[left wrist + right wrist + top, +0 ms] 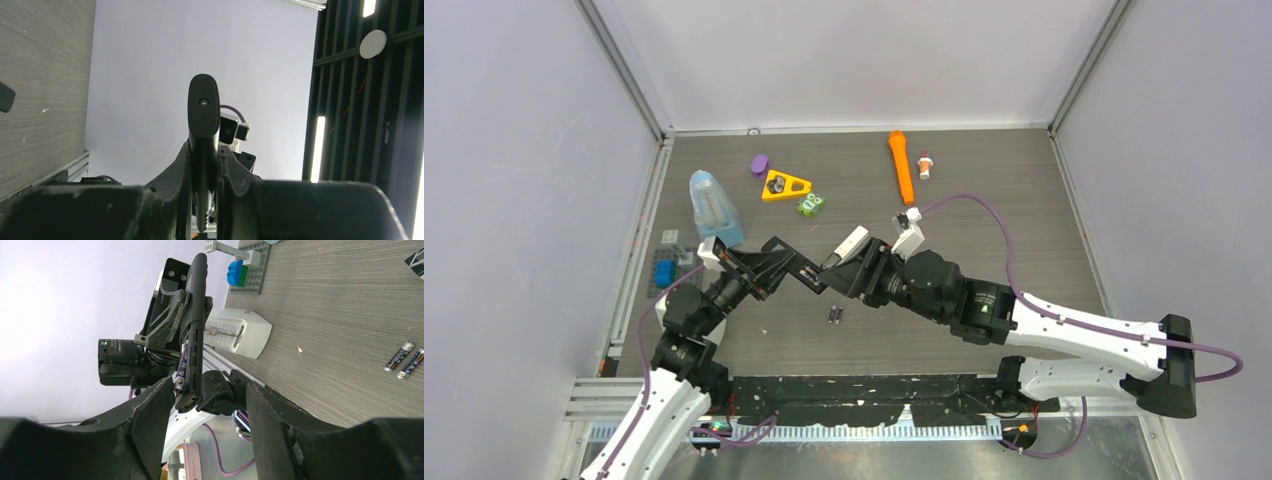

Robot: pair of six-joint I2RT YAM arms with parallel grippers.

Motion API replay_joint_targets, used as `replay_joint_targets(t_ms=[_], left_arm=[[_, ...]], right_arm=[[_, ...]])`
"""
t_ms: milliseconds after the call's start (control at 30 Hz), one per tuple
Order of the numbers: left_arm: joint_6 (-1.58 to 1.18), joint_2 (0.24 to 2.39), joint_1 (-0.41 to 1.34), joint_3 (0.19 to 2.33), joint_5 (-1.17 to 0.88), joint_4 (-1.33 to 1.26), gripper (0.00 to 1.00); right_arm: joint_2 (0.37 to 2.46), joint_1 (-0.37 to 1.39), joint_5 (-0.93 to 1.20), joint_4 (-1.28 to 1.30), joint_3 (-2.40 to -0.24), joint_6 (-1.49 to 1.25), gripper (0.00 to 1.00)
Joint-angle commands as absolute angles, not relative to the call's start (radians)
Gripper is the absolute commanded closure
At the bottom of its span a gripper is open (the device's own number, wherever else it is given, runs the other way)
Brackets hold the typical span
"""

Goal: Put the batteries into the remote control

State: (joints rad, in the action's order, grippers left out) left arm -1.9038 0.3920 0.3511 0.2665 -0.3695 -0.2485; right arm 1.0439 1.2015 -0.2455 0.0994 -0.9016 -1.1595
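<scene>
My left pincer is clamped narrow on the remote control. It grips the slim bar by its broad faces and holds it up off the surface, roughly level. My right pincer stands with its fingers apart. One end of the remote sits in the gap, closer to one finger, and I cannot tell whether they touch.

The open bay faces my right wrist, and one battery lies in it. I can't make out whether it is fully home.

The hold is my first worry. A grip on broad faces gives little against twisting, so a sideways nudge from my right fingers could pivot the remote or slip it out. With no cover on the bay, a bump or a spring contact could pop the seated cell loose.

The spare batteries lie close together on the surface. They are small and round, so they could roll from a poor pinch or go in the wrong way round.
</scene>
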Motion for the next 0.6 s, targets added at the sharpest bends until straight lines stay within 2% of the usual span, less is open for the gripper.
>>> replay_joint_targets(t_ms=[0, 233, 567], left_arm=[[-1.921, 0.38, 0.347, 0.322, -0.386, -0.301, 1.0], [-1.919, 0.38, 0.348, 0.326, -0.394, -0.301, 1.0], [-1.921, 0.354, 0.348, 0.306, -0.395, -0.304, 1.0]], right_arm=[[1.066, 1.206, -0.277, 0.158, -0.937, -1.168, 0.4], [1.081, 1.204, -0.288, 0.196, -0.945, -1.192, 0.42], [1.098, 1.2, -0.302, 0.271, -0.96, -1.225, 0.59]])
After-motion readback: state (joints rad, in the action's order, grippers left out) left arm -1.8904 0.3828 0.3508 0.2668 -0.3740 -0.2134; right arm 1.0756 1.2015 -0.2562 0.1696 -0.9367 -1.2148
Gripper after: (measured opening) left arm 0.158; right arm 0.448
